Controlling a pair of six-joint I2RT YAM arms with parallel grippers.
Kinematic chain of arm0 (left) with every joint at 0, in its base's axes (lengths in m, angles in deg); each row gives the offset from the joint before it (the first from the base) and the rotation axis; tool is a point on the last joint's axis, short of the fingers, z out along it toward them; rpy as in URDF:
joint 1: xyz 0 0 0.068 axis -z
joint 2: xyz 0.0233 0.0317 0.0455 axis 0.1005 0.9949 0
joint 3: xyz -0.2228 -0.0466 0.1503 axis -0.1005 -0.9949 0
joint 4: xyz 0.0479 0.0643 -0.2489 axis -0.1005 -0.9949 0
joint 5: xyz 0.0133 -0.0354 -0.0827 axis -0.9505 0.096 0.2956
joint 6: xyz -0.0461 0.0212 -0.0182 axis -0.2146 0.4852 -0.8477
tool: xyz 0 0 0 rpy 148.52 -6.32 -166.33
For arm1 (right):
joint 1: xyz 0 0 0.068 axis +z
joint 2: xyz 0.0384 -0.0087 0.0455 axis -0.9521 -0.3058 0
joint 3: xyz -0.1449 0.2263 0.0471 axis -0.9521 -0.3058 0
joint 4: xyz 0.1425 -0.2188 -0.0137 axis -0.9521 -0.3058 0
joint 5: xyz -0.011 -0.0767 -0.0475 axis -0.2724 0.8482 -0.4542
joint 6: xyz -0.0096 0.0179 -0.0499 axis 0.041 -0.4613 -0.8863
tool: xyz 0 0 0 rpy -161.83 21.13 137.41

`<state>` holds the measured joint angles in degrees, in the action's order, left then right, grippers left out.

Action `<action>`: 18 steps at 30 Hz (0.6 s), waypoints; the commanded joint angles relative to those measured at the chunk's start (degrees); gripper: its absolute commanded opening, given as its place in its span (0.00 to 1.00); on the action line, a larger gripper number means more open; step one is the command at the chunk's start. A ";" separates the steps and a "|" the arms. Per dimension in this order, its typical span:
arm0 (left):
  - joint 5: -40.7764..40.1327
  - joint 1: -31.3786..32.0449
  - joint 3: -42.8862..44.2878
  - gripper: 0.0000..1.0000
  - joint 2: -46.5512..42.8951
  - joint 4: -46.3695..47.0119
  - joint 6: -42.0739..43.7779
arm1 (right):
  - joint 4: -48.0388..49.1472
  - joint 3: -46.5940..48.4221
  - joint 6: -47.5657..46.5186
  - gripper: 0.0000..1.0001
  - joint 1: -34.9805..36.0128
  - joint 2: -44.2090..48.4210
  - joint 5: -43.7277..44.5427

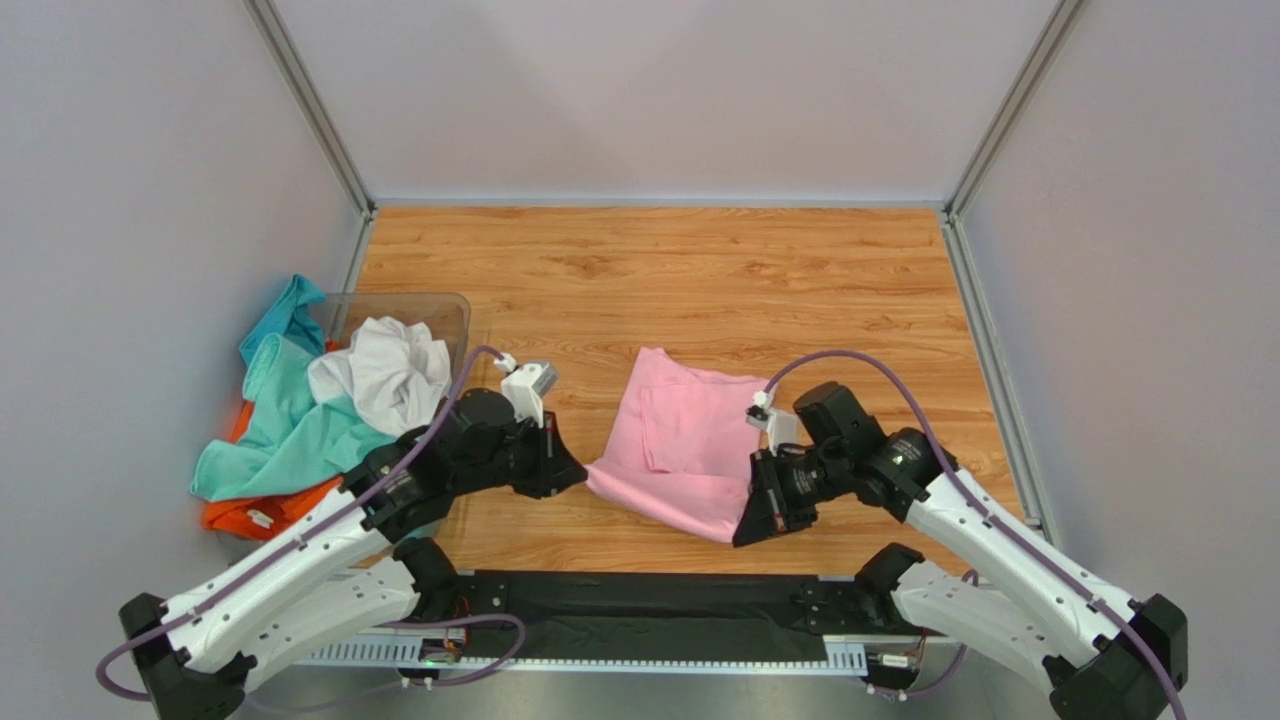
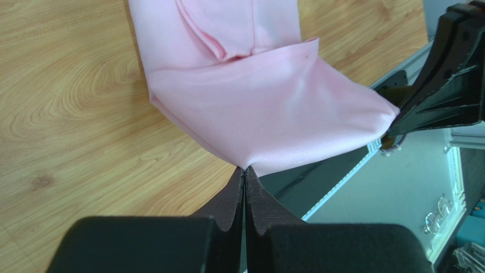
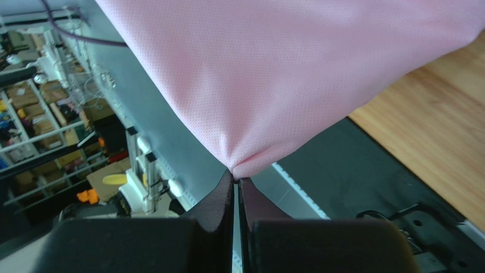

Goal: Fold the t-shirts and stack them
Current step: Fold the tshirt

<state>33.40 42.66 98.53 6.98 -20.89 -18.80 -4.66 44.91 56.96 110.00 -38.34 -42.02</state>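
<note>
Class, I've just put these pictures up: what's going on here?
Two robot arms are folding a pink t-shirt on the table. The left gripper and the right gripper are each shut on one near corner, holding that edge up. A teal shirt, a white shirt and an orange shirt lie heaped at the left by a clear bin.

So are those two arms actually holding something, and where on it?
Yes: both hold the pink t-shirt. The left end effector pinches one near corner, the right end effector the other.

Pink t-shirt (image 1: pixel 679 435) lies half-folded at centre (near corners raised); teal shirt (image 1: pixel 293 420), white shirt (image 1: pixel 388 372) and orange shirt (image 1: pixel 263 515) heaped left.
</note>
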 commanded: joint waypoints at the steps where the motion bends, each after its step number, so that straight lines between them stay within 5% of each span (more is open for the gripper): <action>1: 0.66 0.27 3.57 0.00 -3.28 -4.07 -1.50 | -1.16 2.63 3.15 0.00 1.66 1.51 -10.67; 7: -0.66 0.18 6.56 0.00 -6.36 -7.33 -1.41 | -0.37 4.92 7.36 0.00 2.80 2.74 -16.13; 18: -8.74 0.18 8.24 0.00 -5.31 -6.46 0.17 | 0.34 4.65 8.87 0.00 1.05 0.81 -12.01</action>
<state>29.46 42.90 104.89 0.73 -28.26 -19.74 -4.93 47.80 64.70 112.09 -36.96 -54.54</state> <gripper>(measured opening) 0.006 0.011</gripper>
